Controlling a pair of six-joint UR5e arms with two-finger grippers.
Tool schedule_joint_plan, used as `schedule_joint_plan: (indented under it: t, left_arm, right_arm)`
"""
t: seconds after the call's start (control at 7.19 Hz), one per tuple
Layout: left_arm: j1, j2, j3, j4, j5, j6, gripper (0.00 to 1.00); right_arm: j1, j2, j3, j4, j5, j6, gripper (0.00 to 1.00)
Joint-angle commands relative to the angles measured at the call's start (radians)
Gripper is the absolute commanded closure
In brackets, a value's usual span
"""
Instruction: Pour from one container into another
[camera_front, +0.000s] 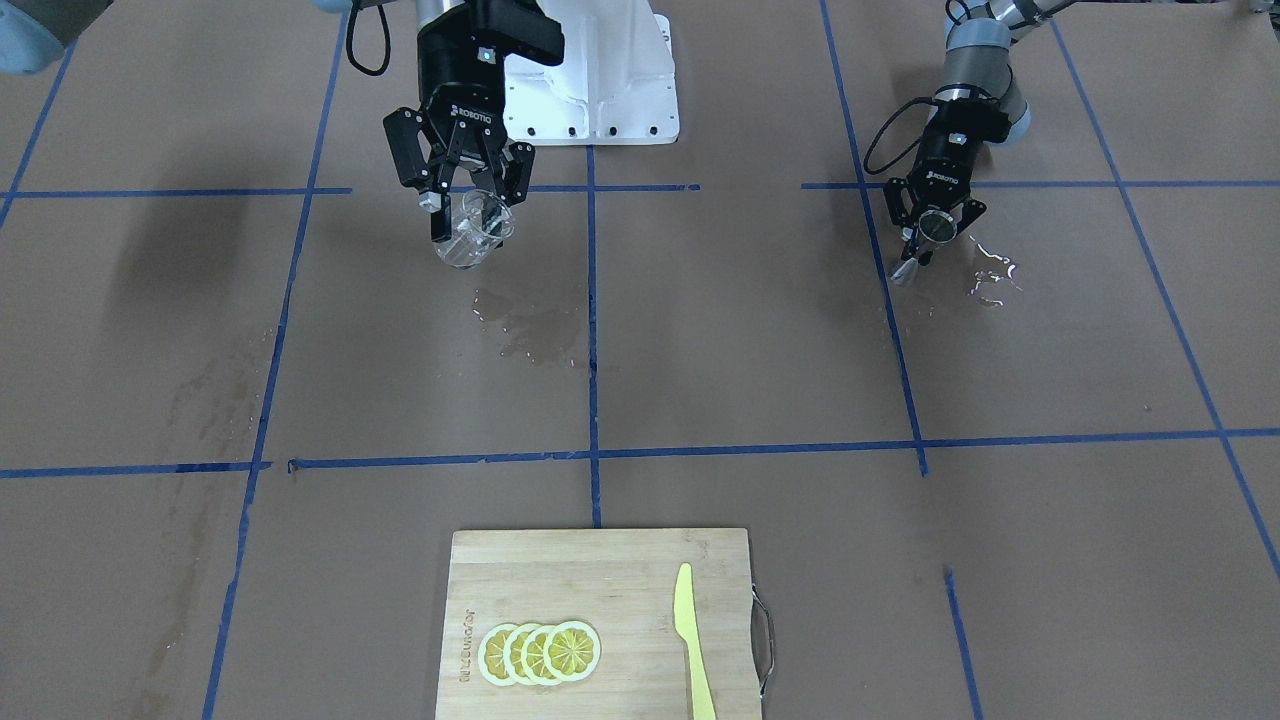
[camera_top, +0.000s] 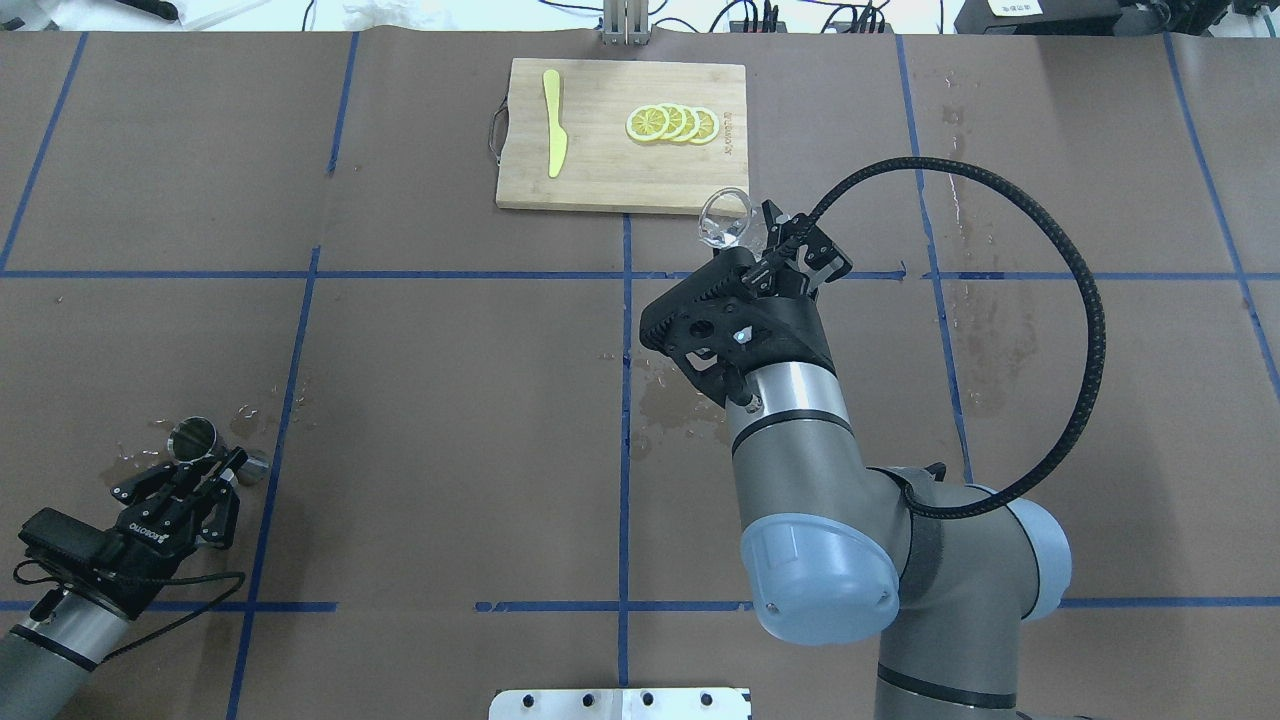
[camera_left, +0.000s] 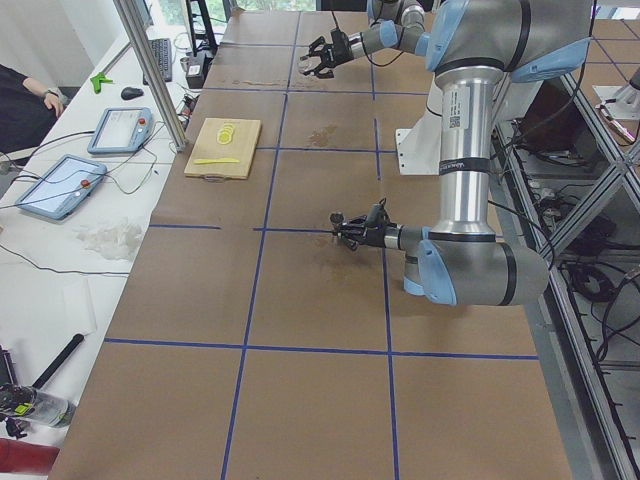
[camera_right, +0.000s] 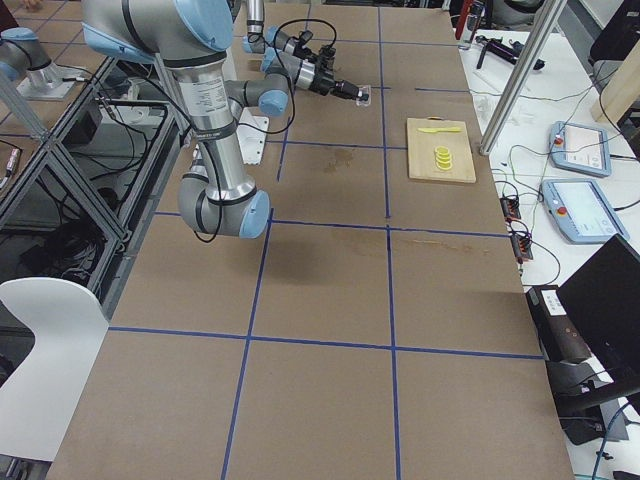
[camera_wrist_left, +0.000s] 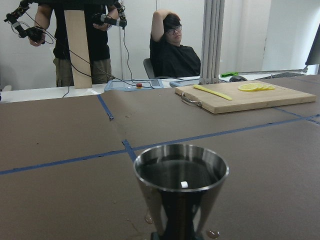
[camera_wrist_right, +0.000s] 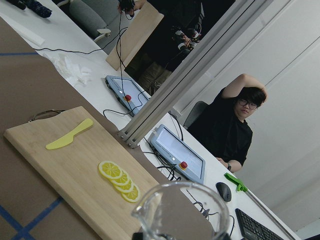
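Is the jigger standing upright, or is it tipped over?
Upright. In the left wrist view the jigger has its mouth up and its rim level over the table.

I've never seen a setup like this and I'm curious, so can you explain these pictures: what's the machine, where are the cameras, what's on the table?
It is a robot with two arms at a table covered in brown paper with blue tape lines. Four pictures come from fixed cameras: one facing the robot, one over its shoulders, one at each table end. Two come from cameras on the wrists. The right gripper holds a clear glass cup in the air; the left gripper holds a steel jigger. Across the table lies a wooden cutting board with lemon slices and a yellow knife. Wet patches mark the paper.
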Motion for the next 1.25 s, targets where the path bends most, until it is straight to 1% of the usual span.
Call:
schedule_joint_plan:
  t: [0.0, 0.14, 0.28, 0.42, 0.56, 0.83, 1.11]
  left_arm:
    - [0.0, 0.0, -0.002, 0.0, 0.0, 0.002, 0.51]
    - [0.0, 0.0, -0.002, -0.002, 0.0, 0.003, 0.43]
    - [0.0, 0.0, -0.002, -0.002, 0.0, 0.003, 0.29]
    - [0.0, 0.0, -0.002, -0.003, 0.0, 0.003, 0.23]
    - [0.0, 0.0, -0.003, -0.005, 0.003, -0.001, 0.0]
    - [-0.003, 0.005, -0.015, -0.037, 0.009, 0.006, 0.0]
    - [-0.005, 0.008, -0.061, -0.038, 0.026, 0.011, 0.0]
  right_arm:
    - [0.0, 0.0, 0.0, 0.001, 0.0, 0.0, 1.0]
    - [-0.001, 0.0, 0.0, 0.001, 0.0, 0.0, 1.0]
    - [0.0, 0.0, 0.0, 0.001, 0.0, 0.0, 1.0]
    - [0.0, 0.0, 0.0, 0.0, 0.0, 0.0, 1.0]
    - [0.0, 0.0, 0.0, 0.001, 0.0, 0.0, 1.0]
    - [0.0, 0.0, 0.0, 0.001, 0.0, 0.0, 1.0]
    - [0.0, 0.0, 0.0, 0.001, 0.0, 0.0, 1.0]
